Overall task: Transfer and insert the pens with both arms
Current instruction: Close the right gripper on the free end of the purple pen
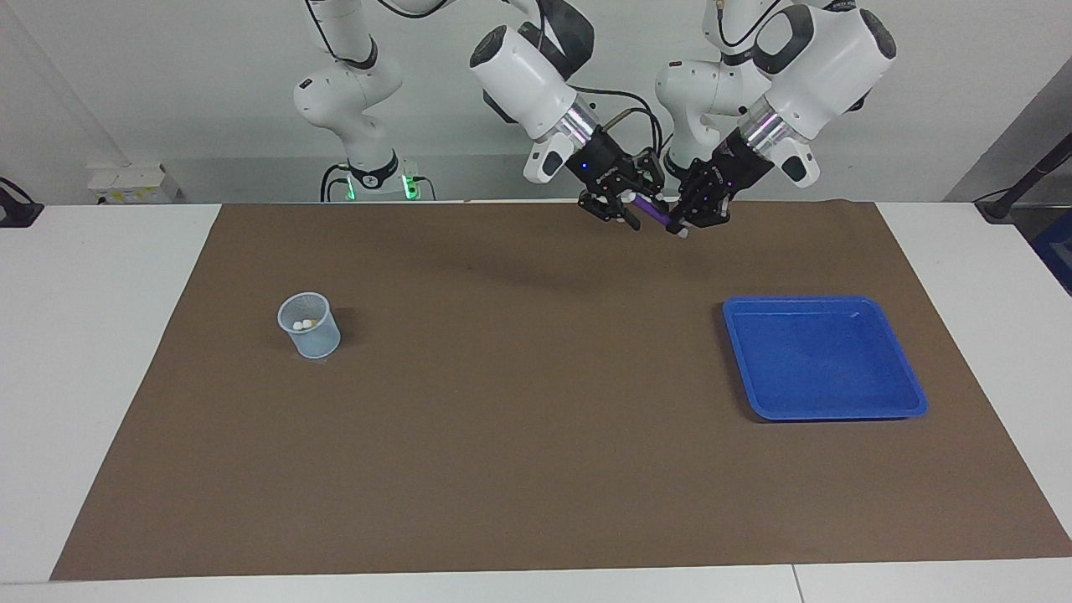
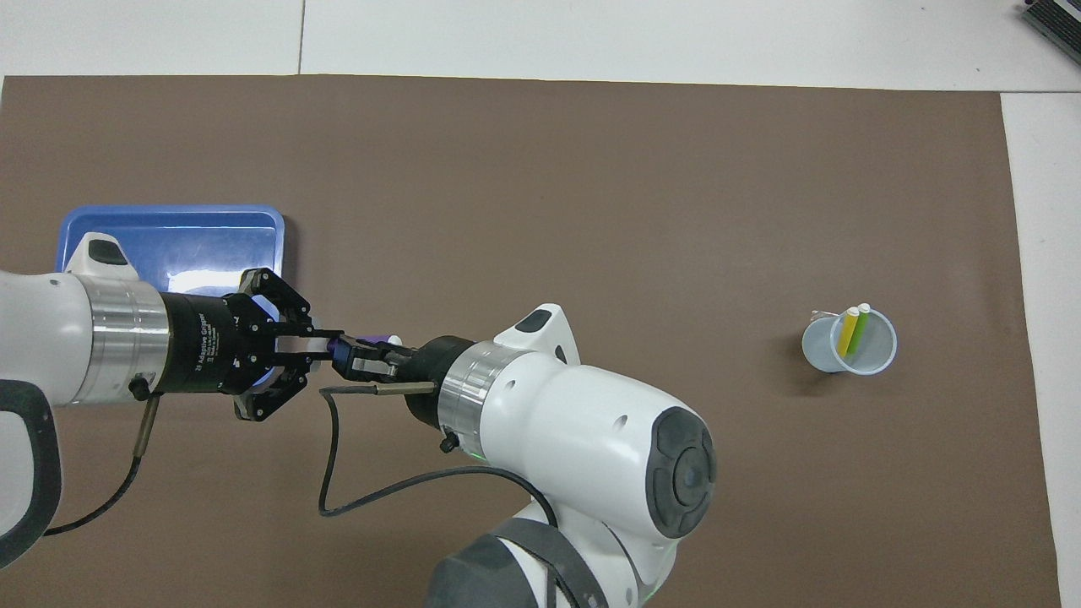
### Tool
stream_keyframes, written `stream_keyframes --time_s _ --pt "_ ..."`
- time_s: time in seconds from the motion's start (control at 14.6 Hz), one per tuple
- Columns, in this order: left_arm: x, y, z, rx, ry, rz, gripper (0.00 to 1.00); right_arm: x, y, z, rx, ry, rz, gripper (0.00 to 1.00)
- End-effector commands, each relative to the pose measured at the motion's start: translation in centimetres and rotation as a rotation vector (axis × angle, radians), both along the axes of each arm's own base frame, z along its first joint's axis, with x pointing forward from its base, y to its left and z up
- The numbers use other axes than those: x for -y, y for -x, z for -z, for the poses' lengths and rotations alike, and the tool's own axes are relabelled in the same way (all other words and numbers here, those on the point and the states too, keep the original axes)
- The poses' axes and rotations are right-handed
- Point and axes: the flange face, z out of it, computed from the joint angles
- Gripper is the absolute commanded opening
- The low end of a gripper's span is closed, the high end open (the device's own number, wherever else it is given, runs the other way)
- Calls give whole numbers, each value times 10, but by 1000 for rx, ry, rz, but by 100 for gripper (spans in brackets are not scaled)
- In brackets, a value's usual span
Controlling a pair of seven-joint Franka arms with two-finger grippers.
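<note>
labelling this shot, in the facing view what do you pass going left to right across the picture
cup with two pens' white caps showing, right tool, purple pen held up in the air between both tools, left tool, blue tray

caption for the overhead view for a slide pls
Left pincer and right pincer meet on the purple pen above the mat; yellow pen and green pen already in cup.
</note>
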Motion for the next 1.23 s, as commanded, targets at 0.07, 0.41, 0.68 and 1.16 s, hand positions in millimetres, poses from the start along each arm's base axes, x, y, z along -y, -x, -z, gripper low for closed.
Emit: stream_keyframes --time_s 0.07,0.41,0.68,1.16 --pt "-1 8 -2 4 19 -22 0 11 2 -12 -12 21 -30 45" --pt "-1 8 -2 2 19 -21 0 20 0 -21 -17 13 -18 37" --pt "-2 9 -5 8 21 -21 0 19 -2 -24 -11 5 -10 36" --pt "-2 9 -5 6 21 -21 0 16 -1 -27 -44 -19 29 13"
